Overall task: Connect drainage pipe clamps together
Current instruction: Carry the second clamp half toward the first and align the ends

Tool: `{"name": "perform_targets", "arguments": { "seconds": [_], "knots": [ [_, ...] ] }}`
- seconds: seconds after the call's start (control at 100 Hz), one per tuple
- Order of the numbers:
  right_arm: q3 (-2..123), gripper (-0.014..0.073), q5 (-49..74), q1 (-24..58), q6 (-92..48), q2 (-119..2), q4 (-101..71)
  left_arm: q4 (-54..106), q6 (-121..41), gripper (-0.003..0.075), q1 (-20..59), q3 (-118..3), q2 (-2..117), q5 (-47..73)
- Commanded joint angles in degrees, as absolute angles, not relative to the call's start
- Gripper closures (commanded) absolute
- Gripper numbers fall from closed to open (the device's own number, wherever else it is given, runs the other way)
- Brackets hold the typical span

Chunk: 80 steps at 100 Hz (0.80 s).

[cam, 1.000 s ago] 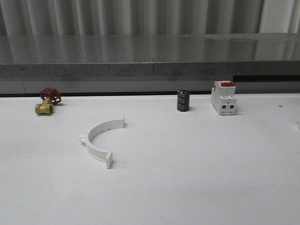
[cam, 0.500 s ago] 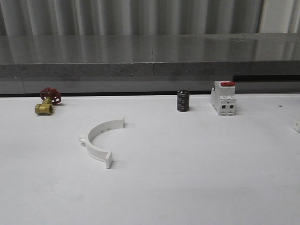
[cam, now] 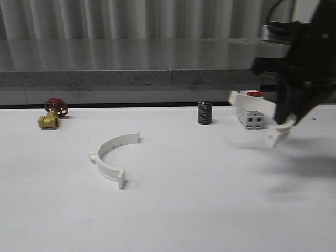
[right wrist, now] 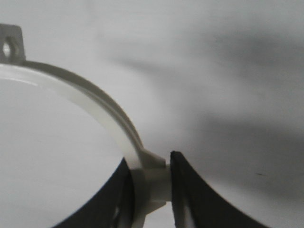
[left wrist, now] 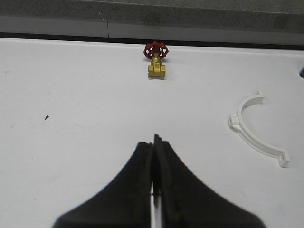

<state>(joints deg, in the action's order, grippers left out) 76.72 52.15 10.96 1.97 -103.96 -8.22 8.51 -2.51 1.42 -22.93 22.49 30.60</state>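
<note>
- Clamp half on table [cam: 112, 156]: white semicircular plastic arc, flat tabs at both ends, small lug on outer curve; lies flat, left of centre on the white table [cam: 199, 210].
- Held clamp half [cam: 261, 112]: same white arc, raised above the table at right, in front of the breaker [cam: 251, 117].
- Right gripper [right wrist: 152, 183]: clamped on the held half near its lug; wrist view shows a holed end tab.
- Left gripper [left wrist: 155, 156]: fingers together, nothing between; its view shows the valve [left wrist: 156, 59] beyond.

One white half-ring clamp [cam: 112, 157] lies flat on the bench, left of centre. The second half-ring clamp [cam: 261, 116] hangs raised at right, tilted.
</note>
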Motion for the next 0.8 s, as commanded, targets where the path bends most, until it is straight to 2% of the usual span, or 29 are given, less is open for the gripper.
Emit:
{"name": "perform_targets", "arguments": {
  "seconds": [0.0,0.13,0.29,0.52,0.79],
  "knots": [
    [79.79,0.0596,49.94,17.54,10.56,-101.73,-2.89,9.18,-2.46,0.0741,1.32,-24.48,22.83,26.42],
    [84.30,0.0596,49.21,25.32,23.30,-104.93,5.07,9.18,-2.46,0.0741,1.32,-24.48,22.83,26.42],
    [90.18,0.0596,49.56,29.96,29.63,-109.88,7.44,9.18,-2.46,0.0741,1.32,-24.48,22.83,26.42],
    [96.50,0.0596,52.43,31.12,34.01,-114.84,7.31,9.18,-2.46,0.0741,1.32,-24.48,22.83,26.42],
    [96.77,0.0596,52.51,31.23,37.31,-115.58,6.89,9.18,-2.46,0.0741,1.32,-24.48,22.83,26.42]
  ]
}}
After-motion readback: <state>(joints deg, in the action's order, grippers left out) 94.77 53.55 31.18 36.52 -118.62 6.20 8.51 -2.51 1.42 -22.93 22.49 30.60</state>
